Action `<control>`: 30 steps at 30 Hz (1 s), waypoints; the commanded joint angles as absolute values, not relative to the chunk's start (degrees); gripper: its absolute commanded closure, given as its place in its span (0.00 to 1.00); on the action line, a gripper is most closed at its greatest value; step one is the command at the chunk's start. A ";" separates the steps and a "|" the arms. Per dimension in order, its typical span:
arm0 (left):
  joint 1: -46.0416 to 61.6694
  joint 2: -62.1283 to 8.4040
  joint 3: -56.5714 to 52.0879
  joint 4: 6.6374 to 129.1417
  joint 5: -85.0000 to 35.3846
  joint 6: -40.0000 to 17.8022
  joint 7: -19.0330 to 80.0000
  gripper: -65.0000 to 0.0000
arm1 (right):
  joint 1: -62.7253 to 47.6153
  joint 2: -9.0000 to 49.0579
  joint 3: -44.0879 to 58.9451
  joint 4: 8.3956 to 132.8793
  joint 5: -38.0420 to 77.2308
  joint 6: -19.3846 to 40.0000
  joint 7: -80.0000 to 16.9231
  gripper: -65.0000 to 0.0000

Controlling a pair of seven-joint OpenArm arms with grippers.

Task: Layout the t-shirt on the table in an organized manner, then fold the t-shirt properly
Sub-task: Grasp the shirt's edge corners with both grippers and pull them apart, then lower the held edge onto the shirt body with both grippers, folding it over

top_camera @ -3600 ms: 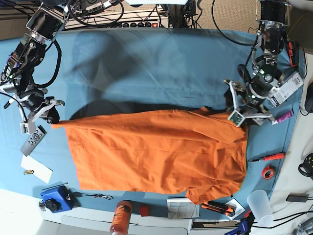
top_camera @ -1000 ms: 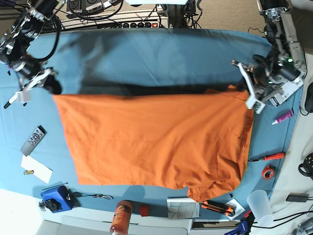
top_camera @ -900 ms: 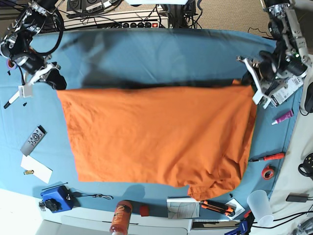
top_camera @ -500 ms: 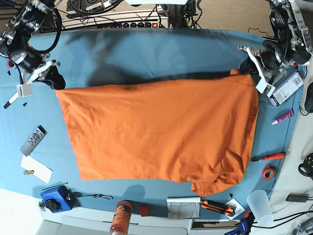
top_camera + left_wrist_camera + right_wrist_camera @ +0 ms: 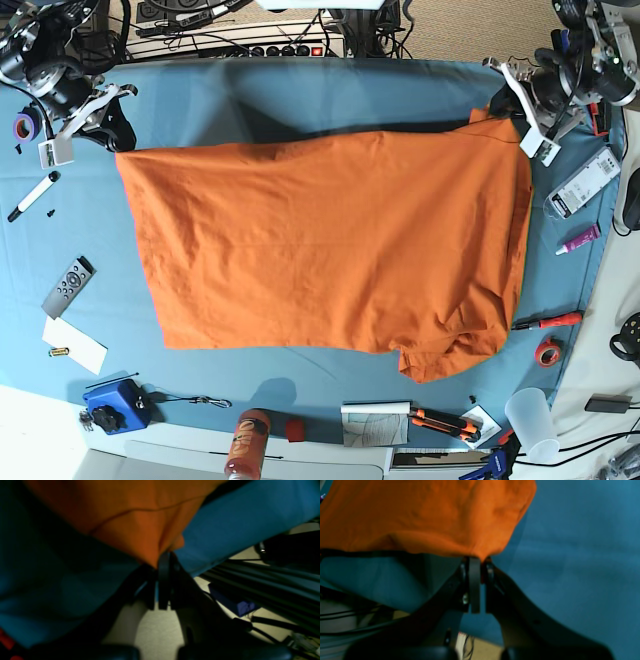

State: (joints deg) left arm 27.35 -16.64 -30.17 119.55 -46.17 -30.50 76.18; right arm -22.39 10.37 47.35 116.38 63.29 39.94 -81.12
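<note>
The orange t-shirt (image 5: 330, 250) hangs stretched wide over the teal-blue table (image 5: 300, 95), its far edge lifted between both arms. My left gripper (image 5: 505, 108) is shut on the shirt's far right corner; in the left wrist view (image 5: 163, 560) the cloth (image 5: 130, 517) is pinched between the closed jaws. My right gripper (image 5: 112, 140) is shut on the far left corner; in the right wrist view (image 5: 477, 562) the orange cloth (image 5: 425, 517) bunches out of the shut jaws. A sleeve (image 5: 440, 360) droops at the near right.
On the left lie a marker (image 5: 32, 195), a remote (image 5: 68, 285) and a white card (image 5: 75, 345). Near the front edge are a blue box (image 5: 118, 405), an orange bottle (image 5: 247, 440) and papers (image 5: 375, 422). A screwdriver (image 5: 548, 321), tape roll (image 5: 547, 351) and cup (image 5: 530, 420) sit right.
Both grippers have carried the shirt's held edge towards the far side of the table, pulling the whole shirt along and spreading it wider. Both stay shut on their corners.
</note>
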 commanded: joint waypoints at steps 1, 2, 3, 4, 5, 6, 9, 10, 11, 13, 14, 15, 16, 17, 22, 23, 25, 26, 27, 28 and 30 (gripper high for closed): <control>28.03 -17.30 -31.22 121.36 -47.16 -30.76 75.83 1.00 | -22.48 10.87 48.53 117.32 64.45 40.00 -80.00 1.00; 28.51 -17.30 -32.05 122.04 -47.16 -30.79 75.81 1.00 | -22.81 10.76 48.90 117.32 64.45 40.00 -80.00 1.00; 28.88 -17.30 -32.99 122.52 -47.16 -30.79 75.75 1.00 | -23.33 10.83 48.95 117.32 64.40 40.00 -80.00 1.00; 29.06 -17.30 -34.00 122.69 -47.16 -30.92 75.59 1.00 | -23.86 10.79 48.97 117.32 64.29 40.00 -80.00 1.00; 29.23 -17.30 -35.05 122.72 -47.18 -31.24 75.50 1.00 | -24.32 10.79 48.97 117.32 63.90 40.00 -80.00 1.00; 29.45 -17.30 -35.99 122.72 -47.18 -31.40 75.42 1.00 | -24.82 10.81 48.97 117.32 63.05 40.00 -80.00 1.00; 29.87 -17.30 -37.87 122.69 -47.20 -31.38 75.40 1.00 | -25.43 10.81 48.97 117.32 61.45 40.00 -80.00 1.00; 29.87 -17.30 -38.04 122.72 -47.20 -31.40 75.44 1.00 | -25.43 10.79 48.97 117.32 61.45 40.00 -80.00 1.00; 29.87 -17.30 -38.04 122.72 -47.20 -31.38 75.44 1.00 | -25.41 10.79 48.97 117.32 61.47 40.00 -80.00 1.00; 29.87 -17.30 -38.04 122.72 -47.22 -31.38 75.44 1.00 | -25.41 10.79 48.90 117.32 61.45 40.00 -80.00 1.00; 29.87 -17.30 -38.04 122.72 -47.22 -31.38 75.44 1.00 | -25.41 10.79 48.86 117.32 61.45 40.00 -80.00 1.00; 29.87 -17.30 -38.04 122.72 -47.29 -31.38 75.40 1.00 | -25.39 10.81 48.86 117.32 61.45 40.00 -80.00 1.00; 29.82 -17.30 -38.04 122.72 -47.68 -31.38 75.35 1.00 | -25.39 10.81 48.86 117.32 61.45 40.00 -80.00 1.00; 29.78 -17.30 -38.04 122.72 -48.01 -31.38 74.89 1.00 | -25.39 10.81 48.84 117.32 61.43 40.00 -79.92 1.00; 29.50 -17.30 -38.02 122.72 -50.61 -31.40 71.72 1.00 | -24.36 10.83 48.69 117.32 59.37 40.00 -78.91 1.00; 29.50 -17.32 -38.02 122.72 -50.57 -31.40 71.57 1.00 | -24.03 10.81 48.71 117.32 58.37 40.00 -78.85 1.00; 29.50 -17.30 -38.02 122.69 -50.57 -31.40 71.48 1.00 | -23.33 10.81 48.71 117.32 56.99 40.00 -78.54 1.00; 29.50 -17.30 -38.02 122.72 -50.59 -31.38 71.46 1.00 | -22.96 10.81 48.71 117.32 56.90 40.00 -78.28 1.00; 29.52 -17.30 -38.02 122.69 -50.59 -31.40 71.33 1.00 | -22.63 10.81 48.69 117.32 56.90 40.00 -78.04 1.00; 29.52 -17.30 -38.02 122.69 -50.59 -31.38 70.74 1.00 | -22.17 10.81 48.69 117.32 56.90 40.00 -77.82 1.00; 29.50 -17.30 -38.02 122.69 -50.57 -31.40 69.32 1.00 | -21.23 10.81 48.69 117.27 56.31 40.00 -77.67 1.00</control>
